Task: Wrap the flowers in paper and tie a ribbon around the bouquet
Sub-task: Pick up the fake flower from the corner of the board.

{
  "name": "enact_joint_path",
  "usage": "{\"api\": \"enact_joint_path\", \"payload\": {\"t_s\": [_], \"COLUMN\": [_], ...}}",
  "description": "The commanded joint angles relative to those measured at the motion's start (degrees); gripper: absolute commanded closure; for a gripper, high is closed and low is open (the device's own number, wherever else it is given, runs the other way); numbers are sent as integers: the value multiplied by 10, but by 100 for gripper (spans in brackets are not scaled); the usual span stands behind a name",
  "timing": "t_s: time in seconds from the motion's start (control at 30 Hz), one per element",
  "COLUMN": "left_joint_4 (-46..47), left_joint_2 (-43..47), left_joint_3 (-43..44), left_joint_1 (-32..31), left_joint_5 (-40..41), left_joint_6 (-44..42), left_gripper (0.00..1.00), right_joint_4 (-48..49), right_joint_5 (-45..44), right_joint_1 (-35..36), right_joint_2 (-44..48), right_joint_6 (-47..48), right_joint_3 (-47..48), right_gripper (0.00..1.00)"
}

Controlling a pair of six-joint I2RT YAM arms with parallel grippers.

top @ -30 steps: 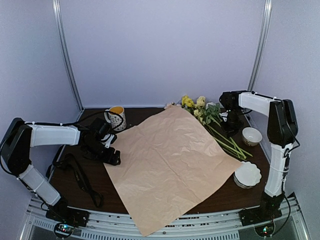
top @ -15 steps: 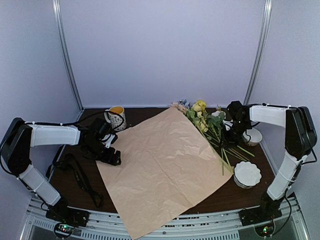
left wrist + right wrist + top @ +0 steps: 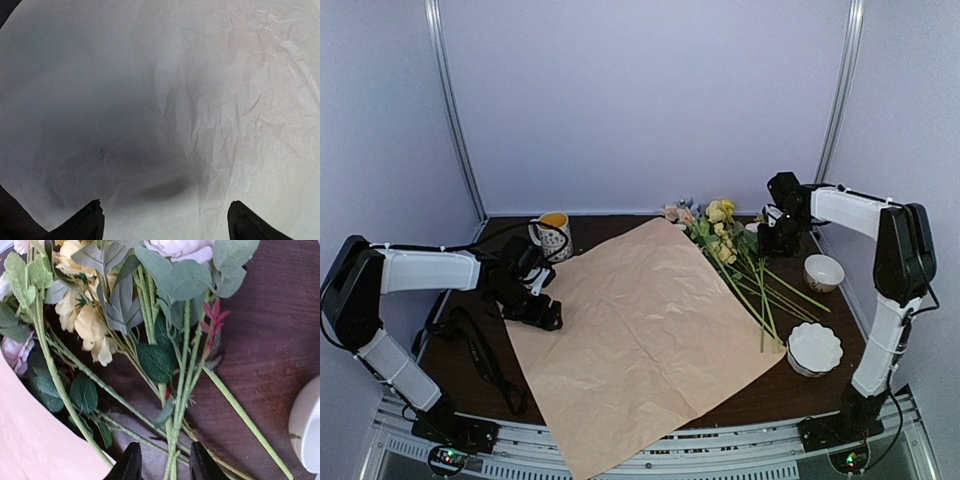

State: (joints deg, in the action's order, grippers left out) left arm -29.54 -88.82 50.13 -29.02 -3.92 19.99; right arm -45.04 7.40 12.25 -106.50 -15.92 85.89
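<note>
Top: paper [image 3: 640, 330] lay peach side up mid-table, flowers [image 3: 740, 262] along its right edge. My left gripper [image 3: 548, 318] sat at paper's left edge, my right gripper [image 3: 775, 243] by the blooms.
Left wrist: jaws spread wide, empty, paper beneath.
Right wrist: jaws partly apart, stems in gap, nothing pinched.

paper [image 3: 640, 330]: peach-tan | flowers [image 3: 732, 252]: yellow, pink, green stems | mug [image 3: 551, 238]: white, dark spots
</note>
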Motion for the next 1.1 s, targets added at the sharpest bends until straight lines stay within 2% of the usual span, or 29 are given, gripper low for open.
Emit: {"api": "enact_joint_path", "payload": {"t_s": [0.0, 0.1, 0.3, 0.43, 0.57, 0.77, 1.07], "left_joint_4": [26, 32, 43, 47, 50, 49, 47], "left_joint_2": [12, 16, 21, 24, 24, 24, 24], "left_joint_3": [-10, -17, -32, -37, -38, -37, -37], "left_joint_1": [2, 2, 2, 2, 2, 2, 1], "left_joint_5": [-4, -4, -5, -7, -7, -8, -7], "left_joint_6": [-1, 0, -5, -7, -8, -8, -7], "left_gripper": [11, 11, 11, 11, 11, 11, 11], "right_joint_4": [-36, -57, -48, -54, -39, -18, -5], "right_joint_5": [-3, -33, -61, -59, -38, -33, -87], "right_joint_1": [-8, -9, -18, -19, -21, -24, -25], "right_joint_2": [-91, -126, -140, -150, -140, -118, -60], "right_joint_6": [-34, -48, -77, -75, -73, -67, -58], "right_joint_3": [72, 103, 97, 102, 88, 57, 26], "right_gripper": [66, 66, 67, 79, 82, 100, 100]}}
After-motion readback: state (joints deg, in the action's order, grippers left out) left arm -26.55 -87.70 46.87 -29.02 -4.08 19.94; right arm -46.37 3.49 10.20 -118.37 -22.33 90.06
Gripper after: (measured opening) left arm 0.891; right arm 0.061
